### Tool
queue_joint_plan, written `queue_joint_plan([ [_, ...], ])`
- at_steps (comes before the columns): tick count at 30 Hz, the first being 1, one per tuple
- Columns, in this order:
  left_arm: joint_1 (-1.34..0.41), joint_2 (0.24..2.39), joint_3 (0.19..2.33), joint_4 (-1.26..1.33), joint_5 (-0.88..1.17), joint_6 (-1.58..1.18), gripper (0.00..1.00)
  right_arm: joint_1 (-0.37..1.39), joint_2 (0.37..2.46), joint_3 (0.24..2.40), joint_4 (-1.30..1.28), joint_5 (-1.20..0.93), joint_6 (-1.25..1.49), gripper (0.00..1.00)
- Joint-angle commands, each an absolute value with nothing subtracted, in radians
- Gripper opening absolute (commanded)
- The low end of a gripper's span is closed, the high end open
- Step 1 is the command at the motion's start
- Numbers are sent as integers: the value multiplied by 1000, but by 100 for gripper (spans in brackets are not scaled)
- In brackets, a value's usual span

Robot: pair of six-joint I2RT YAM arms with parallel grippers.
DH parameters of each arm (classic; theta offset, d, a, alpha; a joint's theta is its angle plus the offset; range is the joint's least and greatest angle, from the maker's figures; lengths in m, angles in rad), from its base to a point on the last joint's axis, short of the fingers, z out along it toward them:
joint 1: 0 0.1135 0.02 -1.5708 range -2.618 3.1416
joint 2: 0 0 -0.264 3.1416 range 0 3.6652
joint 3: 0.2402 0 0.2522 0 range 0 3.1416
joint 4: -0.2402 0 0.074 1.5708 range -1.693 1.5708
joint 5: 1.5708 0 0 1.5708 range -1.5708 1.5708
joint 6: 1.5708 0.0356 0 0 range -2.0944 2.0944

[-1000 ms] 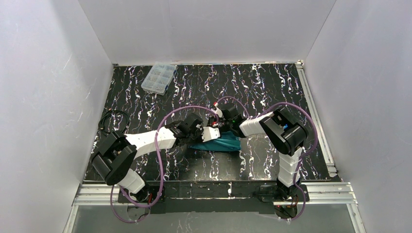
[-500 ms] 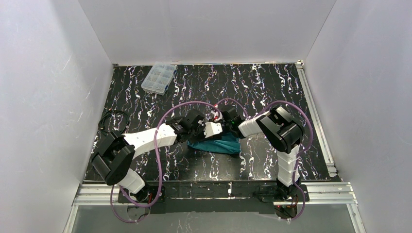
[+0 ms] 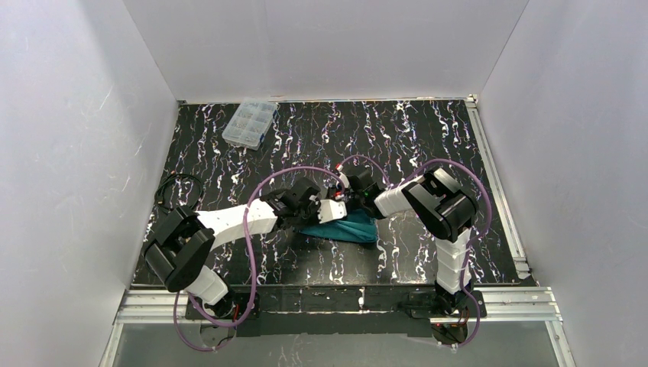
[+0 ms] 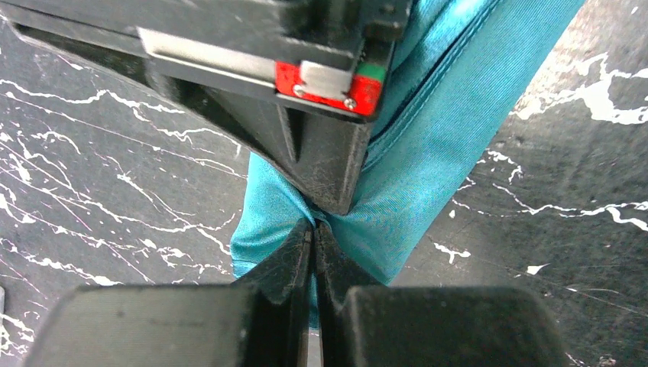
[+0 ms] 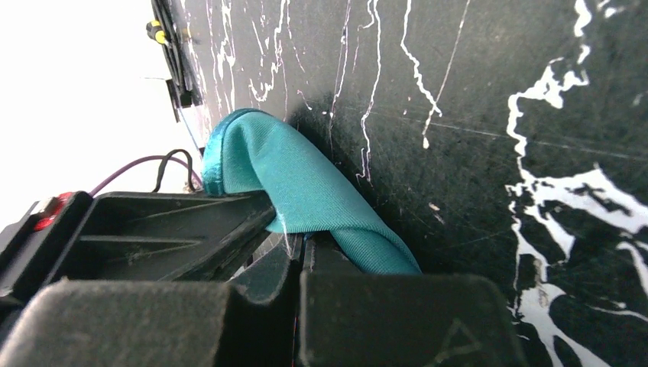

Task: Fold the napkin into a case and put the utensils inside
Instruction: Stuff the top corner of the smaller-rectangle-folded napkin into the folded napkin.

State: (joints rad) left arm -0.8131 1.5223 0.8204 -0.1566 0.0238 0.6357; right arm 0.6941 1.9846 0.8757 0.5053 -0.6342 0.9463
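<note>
The teal-green napkin (image 3: 350, 227) lies bunched on the black marbled table, just in front of both grippers. My left gripper (image 3: 330, 209) and my right gripper (image 3: 341, 200) meet tip to tip over its far edge. In the left wrist view the left gripper (image 4: 314, 226) is shut on a pinch of the napkin (image 4: 428, 145), with the right gripper's black fingers touching from above. In the right wrist view the right gripper (image 5: 299, 238) is shut on a fold of the napkin (image 5: 306, 183). No utensils show in any view.
A clear plastic compartment box (image 3: 250, 121) stands at the far left of the table. A black cable loop (image 3: 177, 189) lies by the left wall. White walls close in three sides, and metal rails (image 3: 497, 191) run along the right and near edges.
The two grippers, held together on the napkin, shifted slightly then came back to about the same place; the napkin shifted little.
</note>
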Motion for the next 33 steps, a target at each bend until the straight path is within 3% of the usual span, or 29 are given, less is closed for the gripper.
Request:
queue_joint_plan([
  [1,-817,1518,780,-114,-2,684,0,697,1960,871,583,-640,979,1],
  [33,-821,1507,807,-113,-24,718,0,697,2069,938,449,-618,880,1],
])
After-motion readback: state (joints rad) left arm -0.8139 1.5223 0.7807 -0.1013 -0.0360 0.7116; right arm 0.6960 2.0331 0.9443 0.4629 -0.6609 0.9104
